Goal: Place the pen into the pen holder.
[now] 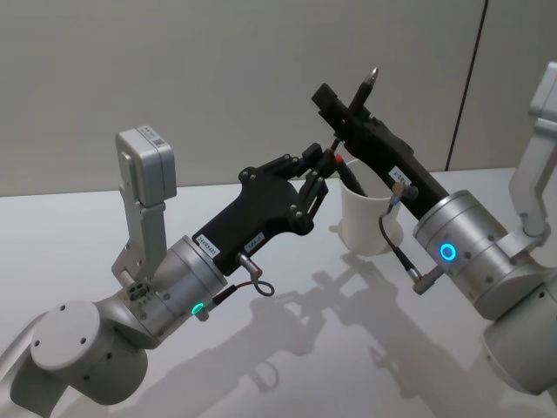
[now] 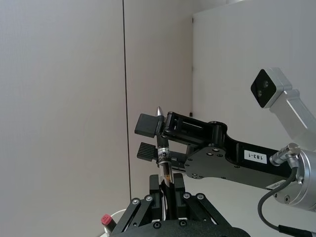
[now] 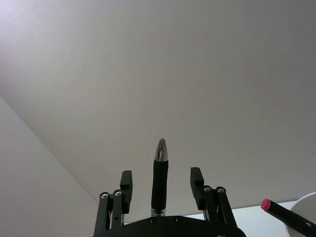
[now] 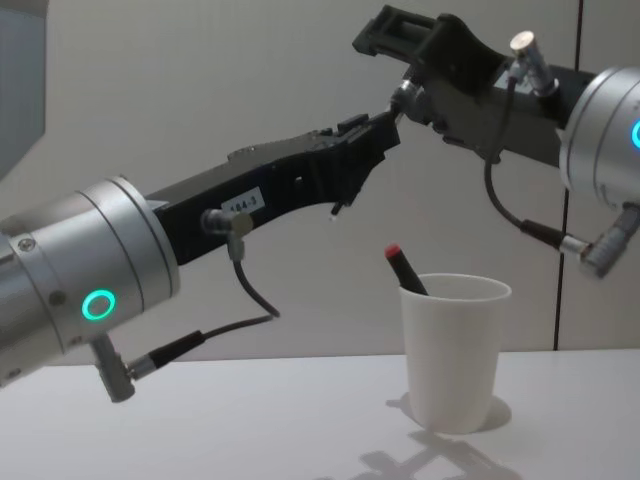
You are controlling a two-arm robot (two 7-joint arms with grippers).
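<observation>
A black pen (image 2: pixel 163 153) with a silver tip points upward in mid-air, with my left gripper (image 2: pixel 166 190) shut on its lower part. In the head view the left gripper (image 1: pixel 324 165) reaches in from the left and the pen (image 1: pixel 369 85) rises behind the right gripper (image 1: pixel 341 109). My right gripper (image 3: pixel 162 177) is open, its fingers (image 3: pixel 126 181) standing either side of the pen (image 3: pixel 159 173) without touching it. The pen holder (image 4: pixel 455 350), a white paper cup, stands on the table below both grippers. It is also in the head view (image 1: pixel 370 218).
A black marker with a red cap (image 4: pixel 394 252) leans in the cup, its cap above the rim (image 3: pixel 266 203). The white table (image 1: pixel 287 348) runs to a plain wall behind. Both arms meet at the pen, with cables hanging from the wrists.
</observation>
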